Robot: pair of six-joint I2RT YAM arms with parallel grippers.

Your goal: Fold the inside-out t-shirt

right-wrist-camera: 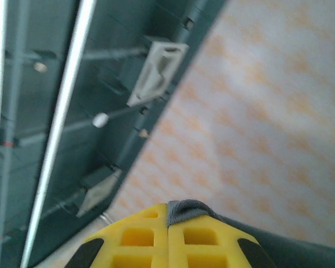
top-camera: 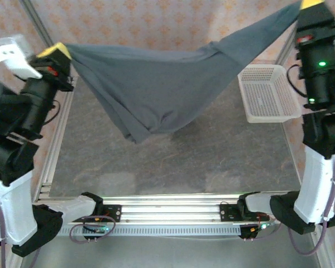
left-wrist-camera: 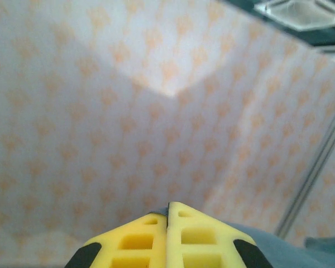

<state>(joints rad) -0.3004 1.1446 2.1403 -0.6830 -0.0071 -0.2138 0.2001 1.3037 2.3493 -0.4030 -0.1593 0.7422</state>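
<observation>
Aloft, t-shirt [top-camera: 156, 84] strung crosswise, right end higher, middle sagging

The t-shirt [top-camera: 156, 84] hung stretched above the counter [top-camera: 212, 159], between the left claw [top-camera: 60, 51] at far left and the right claw [top-camera: 311, 4] at far right. The basket [top-camera: 262, 68] sat on the counter's right side, beneath the t-shirt's right end.

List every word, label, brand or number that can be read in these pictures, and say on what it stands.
None can be read. The t-shirt is plain, the basket bears no label, and the wall carries an orange pattern without letters.
</observation>
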